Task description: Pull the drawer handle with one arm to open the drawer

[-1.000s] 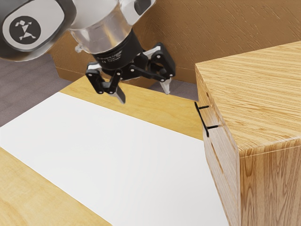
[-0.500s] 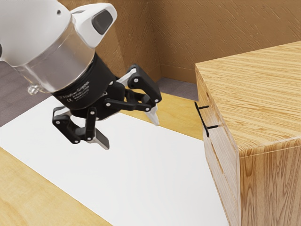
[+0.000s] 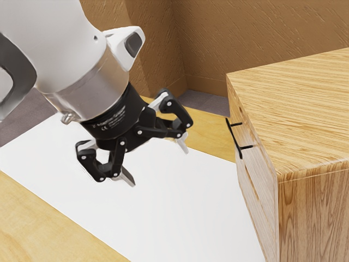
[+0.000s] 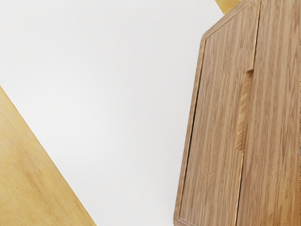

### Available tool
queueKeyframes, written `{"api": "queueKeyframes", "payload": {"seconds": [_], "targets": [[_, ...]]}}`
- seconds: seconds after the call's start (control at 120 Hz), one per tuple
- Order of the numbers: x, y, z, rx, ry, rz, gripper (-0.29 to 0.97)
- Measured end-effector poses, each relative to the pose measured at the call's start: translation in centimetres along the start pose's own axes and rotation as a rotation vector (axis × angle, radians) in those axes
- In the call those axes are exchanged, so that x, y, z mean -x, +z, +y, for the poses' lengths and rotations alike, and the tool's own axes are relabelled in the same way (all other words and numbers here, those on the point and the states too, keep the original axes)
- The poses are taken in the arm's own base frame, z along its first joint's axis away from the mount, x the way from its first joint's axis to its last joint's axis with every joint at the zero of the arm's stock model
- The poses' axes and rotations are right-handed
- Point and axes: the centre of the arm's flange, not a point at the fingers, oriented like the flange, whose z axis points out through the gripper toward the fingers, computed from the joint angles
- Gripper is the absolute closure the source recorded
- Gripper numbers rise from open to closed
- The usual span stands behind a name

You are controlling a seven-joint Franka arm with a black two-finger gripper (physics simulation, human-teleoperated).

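The end effector (image 3: 156, 164) hangs over the counter (image 3: 32, 229) with its two black fingers spread wide and nothing between them. The drawer handle (image 3: 238, 139), a thin black bar on two short posts, stands ahead of the fingertips and a little above them, well apart from them, on the front of the drawer (image 3: 250, 136) in a wooden cabinet (image 3: 294, 109).

The bar looks stiff and narrow, probably smooth enough to slip, so a hold across its middle, between the posts, seems safest. The drawer should slide only straight out, and the cabinet looks heavy enough to stay put.

Beneath the end effector lies a flat white mat (image 3: 180, 207) on the pale wood counter. Brown wood-grain walls (image 3: 245, 38) close the room beyond.
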Motion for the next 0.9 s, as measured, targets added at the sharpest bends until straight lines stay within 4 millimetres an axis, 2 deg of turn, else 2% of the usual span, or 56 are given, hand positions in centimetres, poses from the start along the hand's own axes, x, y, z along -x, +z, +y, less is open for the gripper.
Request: {"api": "queueKeyframes", "payload": {"seconds": [0.283,0.425,0.658,0.9], "targets": [[-1.5,1.7,3.1,0.006,-0.038,0.042,0.0],[-1.9,3.3,4.8,-0.007,-0.048,0.042,0.0],[-3.2,4.0,4.9,-0.012,-0.087,0.035,0.0],[-3.2,5.2,5.2,-0.031,-0.1,0.026,0.0]]}}
